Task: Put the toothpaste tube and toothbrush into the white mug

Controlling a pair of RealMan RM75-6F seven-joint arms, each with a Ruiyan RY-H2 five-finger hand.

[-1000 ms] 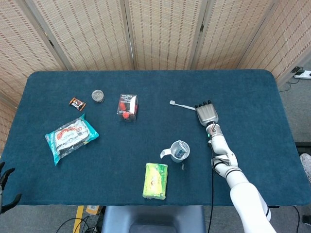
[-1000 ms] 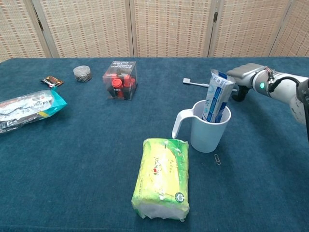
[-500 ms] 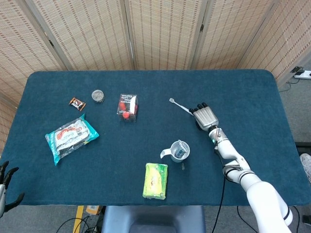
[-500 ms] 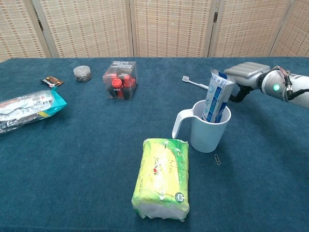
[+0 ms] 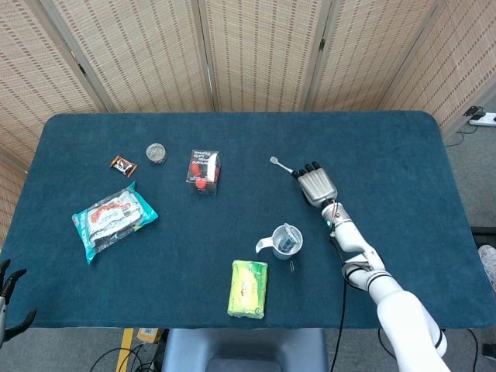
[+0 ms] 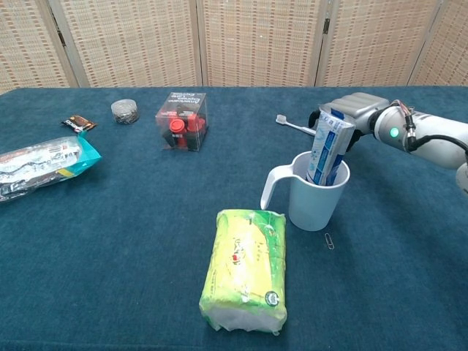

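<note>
The white mug (image 5: pixel 273 246) (image 6: pixel 314 206) stands right of the table's middle, with the blue-and-white toothpaste tube (image 5: pixel 287 239) (image 6: pixel 327 146) upright inside it. The white toothbrush (image 5: pixel 281 166) (image 6: pixel 292 125) lies behind the mug, head pointing left. My right hand (image 5: pixel 315 184) (image 6: pixel 360 111) lies palm down over its handle end, fingers curled around it, just behind and right of the mug. The rest of the handle is hidden under the hand. Only dark fingers of my left hand (image 5: pixel 8 302) show at the lower left corner, spread and holding nothing.
A green packet (image 5: pixel 248 289) lies in front of the mug, with a paper clip (image 6: pixel 329 240) beside it. A clear box of red items (image 5: pixel 203 170), a round tin (image 5: pixel 156 153), a small brown packet (image 5: pixel 122 165) and a teal-white bag (image 5: pixel 114 217) occupy the left half.
My right hand has slid left along the toothbrush handle, covering more of it. The brush has swung from nearly level to a diagonal. The mug and tube have stayed put.
</note>
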